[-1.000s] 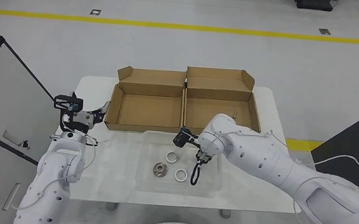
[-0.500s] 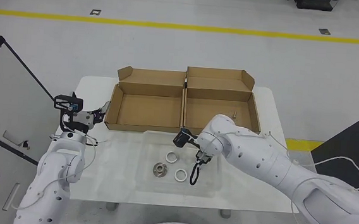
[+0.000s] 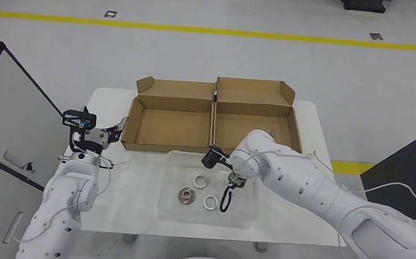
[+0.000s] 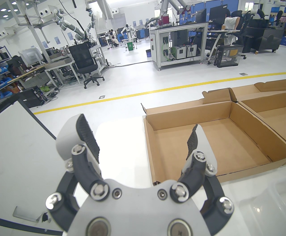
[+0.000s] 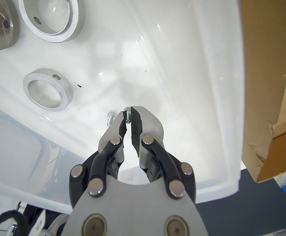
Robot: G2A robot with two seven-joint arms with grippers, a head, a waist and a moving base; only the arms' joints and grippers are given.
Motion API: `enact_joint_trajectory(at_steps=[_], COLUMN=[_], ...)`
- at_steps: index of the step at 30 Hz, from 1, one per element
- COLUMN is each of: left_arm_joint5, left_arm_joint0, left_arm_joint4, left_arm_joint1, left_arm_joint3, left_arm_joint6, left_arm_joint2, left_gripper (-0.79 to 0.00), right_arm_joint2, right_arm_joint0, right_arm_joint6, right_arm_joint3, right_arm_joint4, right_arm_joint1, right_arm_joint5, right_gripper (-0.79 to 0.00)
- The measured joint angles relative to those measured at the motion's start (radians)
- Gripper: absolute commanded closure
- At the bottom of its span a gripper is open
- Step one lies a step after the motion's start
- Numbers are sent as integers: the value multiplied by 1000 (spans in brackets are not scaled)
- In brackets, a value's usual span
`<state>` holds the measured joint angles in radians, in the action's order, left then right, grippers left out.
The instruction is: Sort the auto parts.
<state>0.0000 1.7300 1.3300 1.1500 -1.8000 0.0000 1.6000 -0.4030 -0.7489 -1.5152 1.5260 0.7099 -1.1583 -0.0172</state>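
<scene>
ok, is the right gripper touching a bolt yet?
Touching. The right wrist view shows the right gripper pinching a small bolt between its pads, threaded end showing, over the white tray.

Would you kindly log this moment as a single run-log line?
right end effector: shut on bolt, over tray | left end effector: open, beside cardboard box

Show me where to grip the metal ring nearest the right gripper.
Probably its wall: the ring lies flat in the tray, hole up, so come from above, one finger inside and one outside. The right gripper holds a bolt now.
</scene>
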Motion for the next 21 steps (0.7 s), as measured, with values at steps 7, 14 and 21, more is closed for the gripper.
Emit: enact_joint_trajectory(at_steps=[7, 14, 21], left_arm_joint5=[0, 0, 0], left_arm_joint0=[0, 0, 0], left_arm_joint4=[0, 0, 0], left_arm_joint1=[0, 0, 0], left_arm_joint3=[0, 0, 0], left_arm_joint6=[0, 0, 0], left_arm_joint2=[0, 0, 0], left_gripper=[-785, -785, -785], right_arm_joint2=[-43, -141, -166], right_arm_joint0=[-2, -8, 3], right_arm_joint6=[-19, -21, -21], right_arm_joint3=[69, 172, 233], right_arm_joint4=[9, -82, -191], right_arm_joint1=[11, 53, 83], right_arm_joint5=[-13, 3, 48], right_gripper=[0, 0, 0])
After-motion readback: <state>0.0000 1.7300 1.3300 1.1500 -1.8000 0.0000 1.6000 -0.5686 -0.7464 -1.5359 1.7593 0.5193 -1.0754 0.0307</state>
